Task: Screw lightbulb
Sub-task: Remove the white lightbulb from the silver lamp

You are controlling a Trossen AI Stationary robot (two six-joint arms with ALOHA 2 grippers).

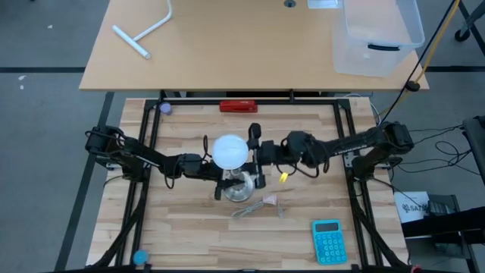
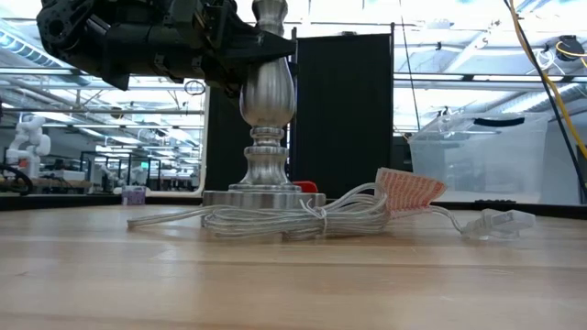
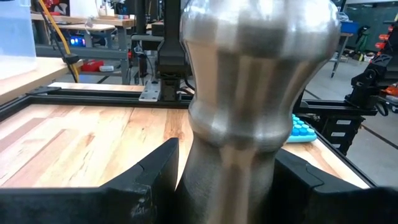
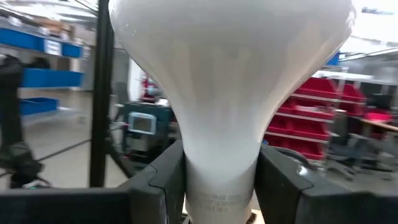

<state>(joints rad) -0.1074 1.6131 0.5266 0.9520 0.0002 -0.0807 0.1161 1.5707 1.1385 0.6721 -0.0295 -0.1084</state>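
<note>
The white lightbulb (image 1: 229, 152) stands dome up over the silver lamp stand (image 2: 268, 101), whose round foot (image 1: 241, 189) rests on the table at its middle. My right gripper (image 1: 255, 156) reaches in from the table's right and is shut on the bulb (image 4: 230, 81). My left gripper (image 1: 218, 173) reaches in from the left and is shut on the stand's stem (image 3: 249, 93). The bulb's screw base and the stand's top are hidden. My left gripper pinches the stand's bulging silver stem (image 3: 186, 180) between its two fingers, one on each side. The fingers come in level from the table's left and lie across the upright stem. The stand stays upright with its foot (image 2: 264, 198) on the table. My right gripper pinches the bulb's narrow white neck (image 4: 189, 180), just below the flare of the dome, between its two fingers. The fingers come in about level from the table's right. The bulb sits upright, dome up; whether its base meets the stand I cannot tell.
The stand's clear cord (image 2: 303, 215) lies coiled at its foot with a pink tag (image 2: 410, 188) and a plug (image 2: 495, 223). A teal calculator (image 1: 328, 241) lies near right, a red object (image 1: 239, 107) at the far edge. A clear bin (image 1: 379, 34) sits on the desk beyond.
</note>
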